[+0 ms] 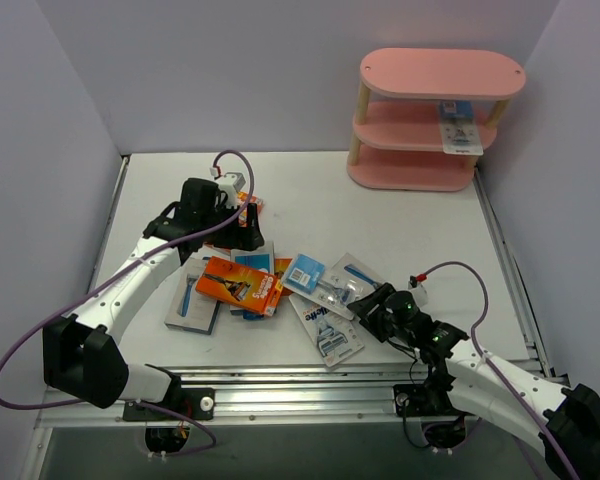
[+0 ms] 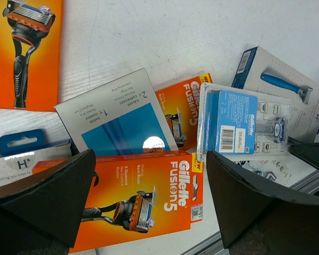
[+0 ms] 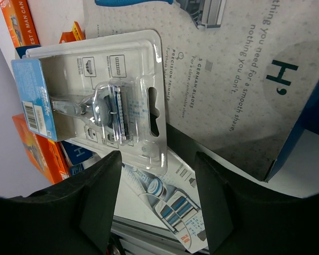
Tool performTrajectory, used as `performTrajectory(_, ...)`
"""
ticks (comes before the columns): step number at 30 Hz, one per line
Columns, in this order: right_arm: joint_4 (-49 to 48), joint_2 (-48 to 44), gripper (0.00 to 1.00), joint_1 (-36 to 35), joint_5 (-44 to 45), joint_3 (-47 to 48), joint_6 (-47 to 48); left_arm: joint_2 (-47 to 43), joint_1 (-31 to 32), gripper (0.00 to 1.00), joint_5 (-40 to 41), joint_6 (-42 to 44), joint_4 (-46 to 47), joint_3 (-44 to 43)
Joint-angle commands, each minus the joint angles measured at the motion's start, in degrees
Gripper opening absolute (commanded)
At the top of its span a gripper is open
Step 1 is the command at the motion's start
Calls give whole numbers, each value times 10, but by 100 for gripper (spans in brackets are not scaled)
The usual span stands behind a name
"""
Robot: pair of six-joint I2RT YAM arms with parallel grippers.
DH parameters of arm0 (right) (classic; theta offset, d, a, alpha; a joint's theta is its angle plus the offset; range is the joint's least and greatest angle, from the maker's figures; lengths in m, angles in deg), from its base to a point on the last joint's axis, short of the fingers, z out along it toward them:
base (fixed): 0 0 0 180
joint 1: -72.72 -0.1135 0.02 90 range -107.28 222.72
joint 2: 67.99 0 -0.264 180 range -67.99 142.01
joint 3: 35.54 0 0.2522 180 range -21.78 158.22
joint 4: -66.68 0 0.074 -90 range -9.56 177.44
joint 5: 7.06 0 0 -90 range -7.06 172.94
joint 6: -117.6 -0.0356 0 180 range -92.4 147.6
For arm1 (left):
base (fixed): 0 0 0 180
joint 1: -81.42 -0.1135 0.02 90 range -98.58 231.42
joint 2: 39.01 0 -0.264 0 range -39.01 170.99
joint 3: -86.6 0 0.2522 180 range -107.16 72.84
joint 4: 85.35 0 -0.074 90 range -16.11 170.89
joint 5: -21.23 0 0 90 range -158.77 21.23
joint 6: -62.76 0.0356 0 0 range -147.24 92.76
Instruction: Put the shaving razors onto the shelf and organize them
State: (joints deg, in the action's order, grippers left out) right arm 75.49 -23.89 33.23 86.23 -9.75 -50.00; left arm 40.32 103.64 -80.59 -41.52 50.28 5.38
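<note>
The shaving razors lie in a loose pile mid-table: an orange Fusion5 box (image 1: 242, 283), a clear blister card (image 1: 305, 270), a white-blue card (image 1: 328, 335) and a grey box (image 1: 352, 272). The pink shelf (image 1: 440, 75) stands at the far right with one pack (image 1: 460, 128) on its middle tier. My left gripper (image 1: 242, 235) hovers open over the pile's far side, with the orange box (image 2: 143, 196) below its wide jaws (image 2: 149, 204). My right gripper (image 3: 157, 207) is open, and the blister card's (image 3: 106, 101) lower edge reaches between its fingertips without being clamped.
A blue-grey box (image 1: 192, 300) lies at the pile's left, and another orange box (image 1: 252, 207) sits beyond the left gripper. A metal rail (image 1: 310, 385) runs along the near edge. Pale walls close in on both sides and behind the shelf.
</note>
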Motion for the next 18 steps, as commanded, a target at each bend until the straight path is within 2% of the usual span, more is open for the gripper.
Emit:
performTrajectory(1, -32, 10, 53, -5, 21, -14, -18, -1, 5, 94, -3, 8, 10, -19)
performTrajectory(8, -56, 33, 51, -5, 34, -14, -22, 2, 7, 94, -3, 8, 9, -19)
performTrajectory(18, -120, 69, 40, -5, 43, -28, -32, 5, 12, 94, -1, 10, 8, -19)
